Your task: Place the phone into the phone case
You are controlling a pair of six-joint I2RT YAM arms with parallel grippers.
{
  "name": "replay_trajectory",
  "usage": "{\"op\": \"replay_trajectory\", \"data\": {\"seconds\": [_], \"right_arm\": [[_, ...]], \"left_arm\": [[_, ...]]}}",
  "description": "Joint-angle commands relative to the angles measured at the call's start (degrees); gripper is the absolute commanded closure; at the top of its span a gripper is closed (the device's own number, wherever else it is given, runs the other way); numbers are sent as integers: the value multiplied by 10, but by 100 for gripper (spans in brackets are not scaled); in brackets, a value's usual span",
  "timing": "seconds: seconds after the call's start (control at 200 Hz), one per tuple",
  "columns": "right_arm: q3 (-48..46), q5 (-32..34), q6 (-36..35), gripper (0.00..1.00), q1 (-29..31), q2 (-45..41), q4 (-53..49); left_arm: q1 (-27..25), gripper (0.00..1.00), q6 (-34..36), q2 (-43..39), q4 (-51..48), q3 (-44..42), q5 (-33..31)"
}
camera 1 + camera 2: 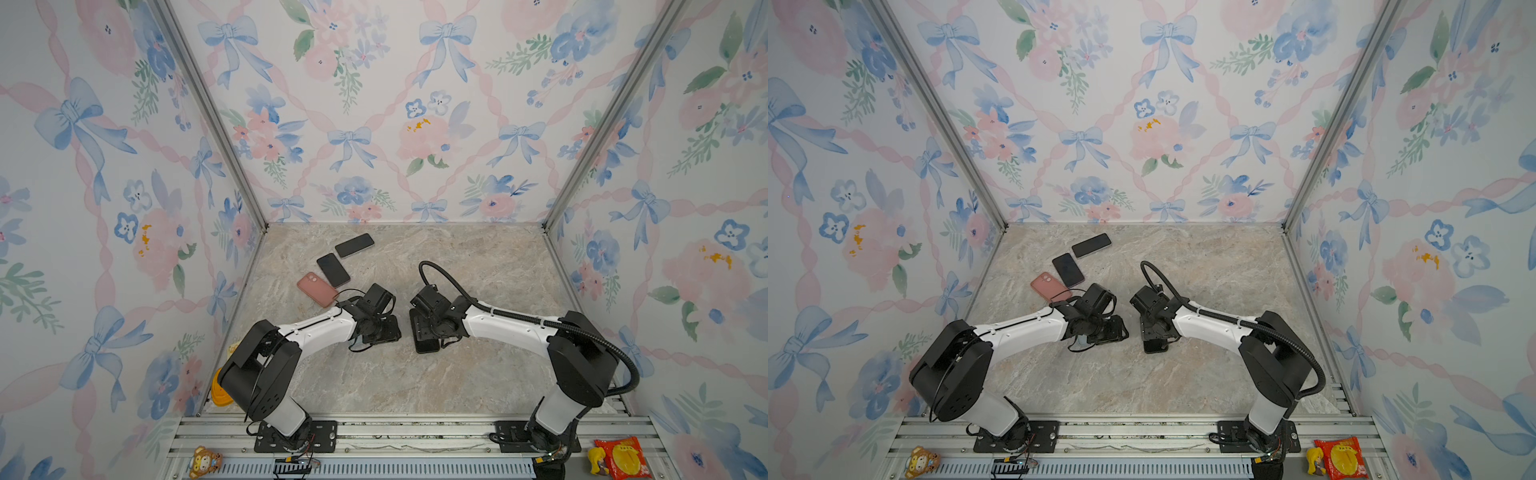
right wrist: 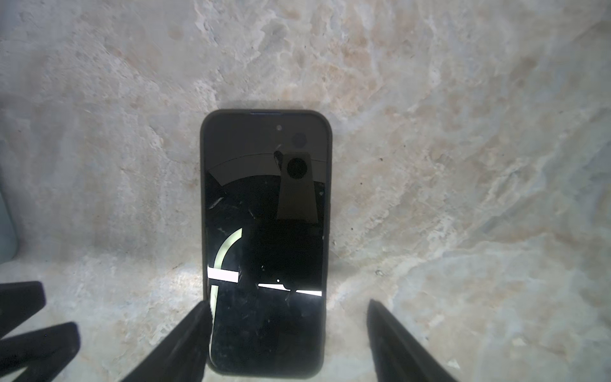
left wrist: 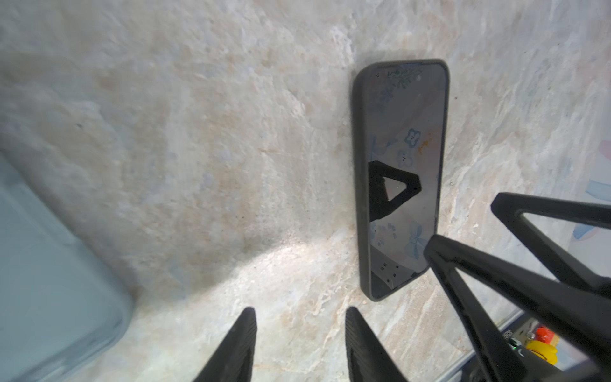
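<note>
Though a dark rim ran all round the screen in both wrist views, the phone point(image 2: 264, 231) lay bare, apart from the pale blue case. It lay flat and screen-up on the marble table point(image 1: 478, 257), between the two arms. The step in hand was judged to be the right gripper's approach to grasp the phone, before the fit.

The right gripper point(image 2: 288, 303) straddled the phone's near end with its jaws wide. One finger lay at the phone's edge and the other stood clear of it, so nothing was clamped. The left gripper point(image 3: 301, 309) hovered just beside the phone, its jaws partly apart over bare table and empty.

The next move probably called for the right gripper to close on the phone, so that it could be taken to the case.

Of the other holders, a pink case point(image 1: 317, 289) lay near the left wall, camera cut-out up. Whether it held anything could not be told. A second phone point(image 1: 333, 270) lay just beside it and a third phone point(image 1: 354, 245) lay farther back.
</note>
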Motion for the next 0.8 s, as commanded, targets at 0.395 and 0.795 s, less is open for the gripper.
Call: {"op": "replay_trajectory", "data": {"seconds": [0.395,0.795], "right_arm": [[43,-39,2,6,-10,55,-12],[67,-52,3,9,-16,93,-20]], "left_arm": [[9,30,17,-12,-19,-22,-16],[10,23,17,-14,-19,-23,-21]]}}
